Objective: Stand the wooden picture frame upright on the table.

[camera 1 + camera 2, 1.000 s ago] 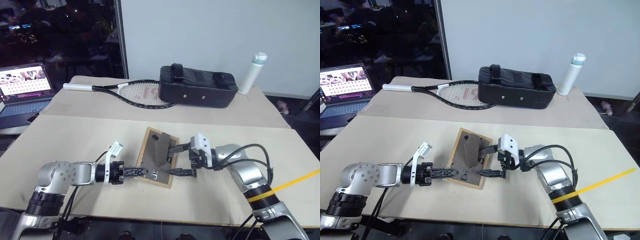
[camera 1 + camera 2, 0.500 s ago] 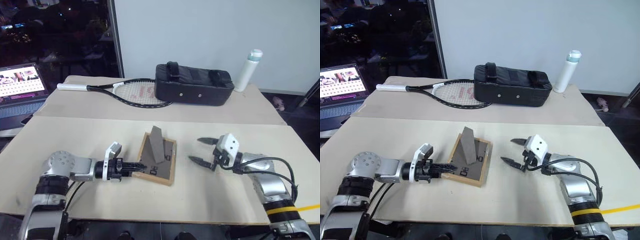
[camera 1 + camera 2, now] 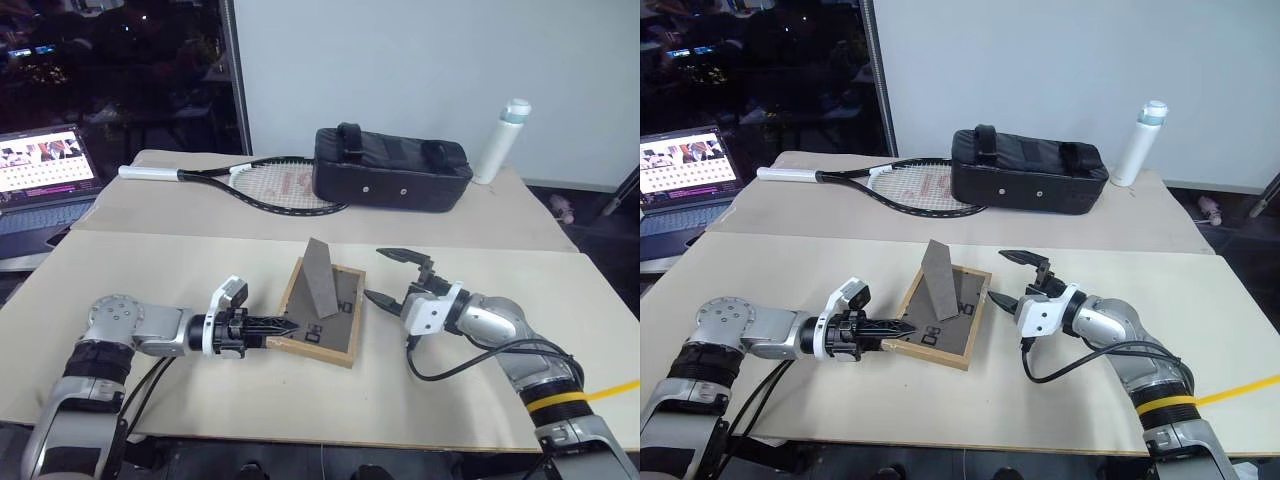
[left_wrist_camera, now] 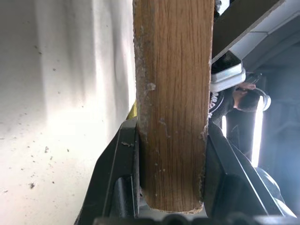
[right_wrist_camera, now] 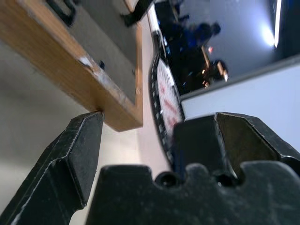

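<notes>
The wooden picture frame [image 3: 335, 300] is held back-up above the table [image 3: 180, 270], its grey-brown fold-out stand [image 3: 320, 272] sticking up. My left gripper [image 3: 284, 326] is shut on the frame's near-left wooden edge [image 4: 171, 103], which shows clamped between its fingers [image 4: 117, 164] in the left wrist view. My right gripper [image 3: 374, 275] is open just off the frame's right edge, one fingertip above the other, holding nothing. The right wrist view shows a frame corner [image 5: 70, 61] ahead of the spread fingers [image 5: 79, 145].
On the far table section lie a tennis racket [image 3: 250, 185] and a black bag [image 3: 390, 180], with a white bottle [image 3: 500, 140] standing at the back right. A laptop [image 3: 40, 175] sits off to the left. A black cable [image 3: 450, 365] loops under my right arm.
The right gripper drew off to the right, then came back near the frame's right edge, rolled. The left gripper rolled while gripping the frame. The camera shifted.
</notes>
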`<action>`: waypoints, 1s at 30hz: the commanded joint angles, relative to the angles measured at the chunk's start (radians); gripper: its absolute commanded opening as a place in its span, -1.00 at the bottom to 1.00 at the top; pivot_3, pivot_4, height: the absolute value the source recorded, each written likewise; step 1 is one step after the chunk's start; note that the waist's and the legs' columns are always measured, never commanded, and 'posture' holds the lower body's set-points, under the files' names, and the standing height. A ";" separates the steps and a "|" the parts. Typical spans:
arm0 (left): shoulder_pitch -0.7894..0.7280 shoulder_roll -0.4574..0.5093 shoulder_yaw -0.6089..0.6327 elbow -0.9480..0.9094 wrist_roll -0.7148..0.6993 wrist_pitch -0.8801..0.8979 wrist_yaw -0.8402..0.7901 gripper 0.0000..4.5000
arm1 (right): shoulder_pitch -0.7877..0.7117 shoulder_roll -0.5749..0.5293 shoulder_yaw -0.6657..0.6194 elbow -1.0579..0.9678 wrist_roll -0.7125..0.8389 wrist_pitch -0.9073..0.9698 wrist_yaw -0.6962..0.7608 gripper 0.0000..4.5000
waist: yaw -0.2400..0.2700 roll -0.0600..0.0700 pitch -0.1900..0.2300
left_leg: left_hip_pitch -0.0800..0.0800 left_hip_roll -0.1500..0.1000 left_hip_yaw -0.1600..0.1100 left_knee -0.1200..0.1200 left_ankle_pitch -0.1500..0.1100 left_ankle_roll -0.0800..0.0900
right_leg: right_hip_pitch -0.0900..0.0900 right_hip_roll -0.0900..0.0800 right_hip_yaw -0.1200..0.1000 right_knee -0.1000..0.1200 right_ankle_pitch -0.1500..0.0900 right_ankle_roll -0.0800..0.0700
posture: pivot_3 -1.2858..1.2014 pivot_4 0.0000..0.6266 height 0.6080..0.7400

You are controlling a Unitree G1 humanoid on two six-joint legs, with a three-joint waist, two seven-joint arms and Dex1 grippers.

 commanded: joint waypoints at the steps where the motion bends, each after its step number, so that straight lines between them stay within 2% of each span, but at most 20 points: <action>1: -0.018 0.010 -0.001 -0.041 -0.089 0.003 0.014 -0.50 | -0.024 -0.008 0.017 0.014 -0.070 -0.065 -0.089 0.97 | 0.001 0.000 0.000 | 0.000 0.000 0.000 0.000 0.000 0.000 | 0.000 0.000 0.000 0.000 0.000 0.000 | 0.03 -0.52 0.34; 9: -0.006 0.002 -0.017 -0.079 -0.106 0.003 0.069 -0.50 | -0.048 -0.014 0.043 0.042 -0.128 -0.091 -0.183 0.97 | 0.002 0.000 0.000 | 0.000 0.000 0.000 0.001 0.000 0.000 | 0.000 0.000 0.000 0.001 0.000 0.000 | 0.03 -0.52 0.34; 13: -0.012 -0.005 -0.012 -0.079 -0.116 0.003 0.076 -0.50 | -0.051 -0.015 0.047 0.049 -0.095 -0.101 -0.185 0.53 | 0.002 0.000 0.000 | 0.000 0.000 0.000 0.001 0.000 0.000 | 0.001 0.000 0.000 0.001 0.000 0.000 | 0.03 -0.52 0.34; 17: -0.014 -0.014 -0.002 -0.092 -0.087 0.002 0.082 -0.50 | -0.058 -0.010 0.045 0.038 -0.077 -0.102 -0.183 -0.11 | 0.002 0.000 0.000 | 0.000 0.000 0.000 0.001 0.000 0.000 | 0.001 0.000 0.000 0.001 0.000 0.000 | 0.03 -0.52 0.34; 19: -0.011 -0.019 0.007 -0.111 -0.065 -0.004 0.082 -0.50 | -0.059 -0.008 0.043 0.026 -0.074 -0.101 -0.184 -0.35 | 0.002 0.000 0.000 | 0.000 0.000 0.000 0.001 0.000 0.000 | 0.001 0.000 0.000 0.001 0.000 0.000 | 0.03 -0.52 0.34; 24: 0.056 -0.035 0.028 -0.300 0.121 -0.102 0.071 -0.50 | -0.048 -0.007 0.037 0.002 -0.063 -0.096 -0.180 -0.35 | 0.002 0.000 0.000 | 0.000 0.000 0.000 0.001 0.000 0.000 | 0.001 0.000 0.000 0.001 0.000 0.000 | 0.03 -0.52 0.34; 26: 0.077 -0.036 0.031 -0.338 0.169 -0.117 0.043 -0.05 | -0.040 -0.009 0.036 -0.003 -0.062 -0.096 -0.181 -0.35 | 0.003 0.000 0.000 | 0.000 0.000 0.000 0.001 0.000 0.000 | 0.001 0.000 0.000 0.001 0.001 -0.001 | 0.03 -0.52 0.34; 30: 0.102 -0.020 0.064 -0.407 0.249 -0.159 -0.047 0.53 | -0.032 -0.017 0.030 -0.005 -0.055 -0.093 -0.180 -0.42 | 0.001 0.000 0.000 | 0.001 0.000 0.000 0.002 0.001 0.000 | 0.002 0.000 0.000 0.002 0.001 -0.001 | 0.03 -0.52 0.34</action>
